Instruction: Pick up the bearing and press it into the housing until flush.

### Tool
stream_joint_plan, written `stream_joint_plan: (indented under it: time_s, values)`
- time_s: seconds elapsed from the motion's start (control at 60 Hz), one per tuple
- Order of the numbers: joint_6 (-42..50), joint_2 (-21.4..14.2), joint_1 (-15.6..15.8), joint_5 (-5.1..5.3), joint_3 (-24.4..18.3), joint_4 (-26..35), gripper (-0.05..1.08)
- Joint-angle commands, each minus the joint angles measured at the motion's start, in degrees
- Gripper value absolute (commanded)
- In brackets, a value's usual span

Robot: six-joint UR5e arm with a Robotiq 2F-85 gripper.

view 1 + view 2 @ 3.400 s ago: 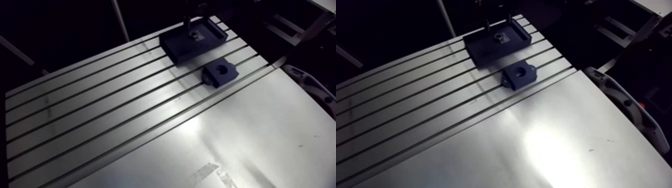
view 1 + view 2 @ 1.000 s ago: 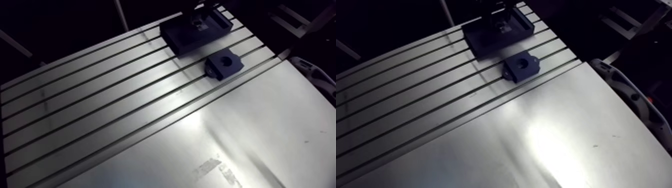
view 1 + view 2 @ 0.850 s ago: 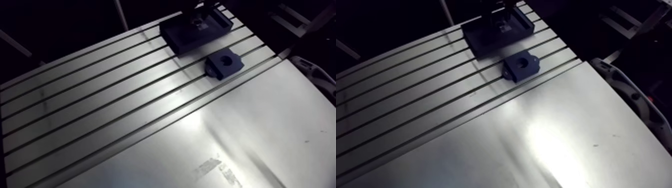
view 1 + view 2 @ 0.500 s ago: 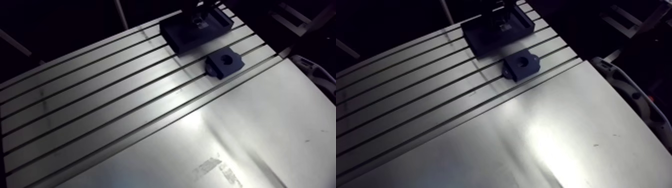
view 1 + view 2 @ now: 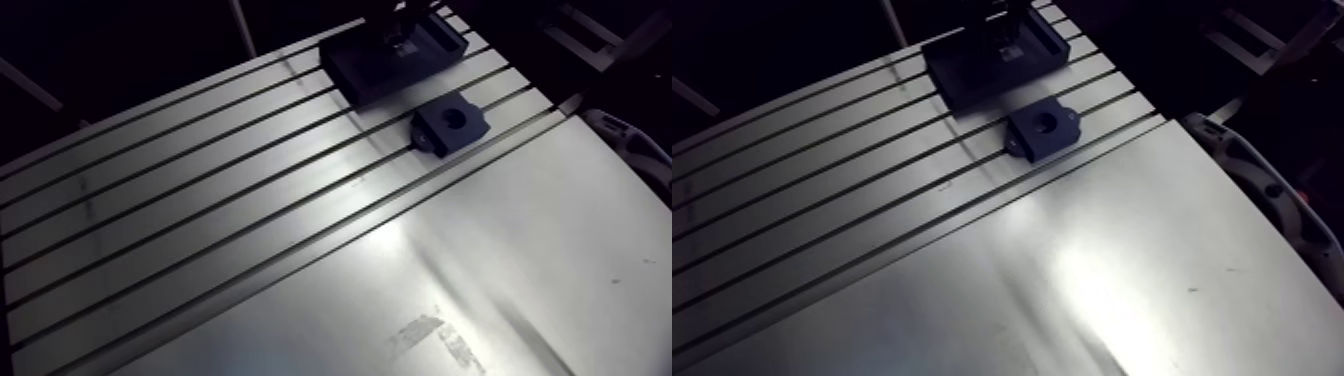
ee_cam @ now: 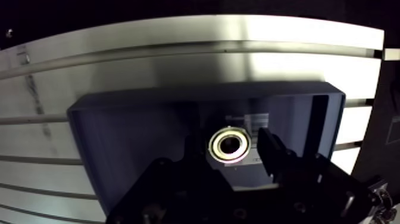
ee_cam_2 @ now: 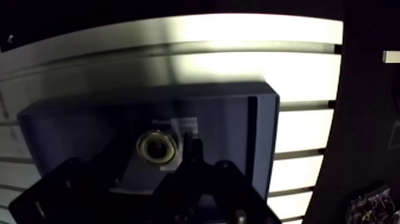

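Squarely over its target — the jaws stand open on either side of the bearing (image 6: 230, 145), which lies flat, bore upward, on the floor of a dark blue tray (image 6: 119, 137) at the far end of the slotted worktop (image 5: 250, 230). Neither jaw appears to touch the ring (a gap shows on each side), so a closing squeeze looks the likely next move — the housing (image 5: 450, 123) sits just beside the tray.

Slotted aluminium table (image 5: 200, 222), 2 things on it, dark tray (image 5: 355, 76), housing (image 5: 440, 133) nearby
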Motion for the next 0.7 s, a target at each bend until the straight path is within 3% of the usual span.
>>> stream_joint_plan:
  time_s: [0.017,0.7]
  values:
    - [0.0,0.0,0.0,0.0,0.0,0.0,0.47]
    - [0.0,-0.2,0.0,0.0,0.1,0.0,0.52]
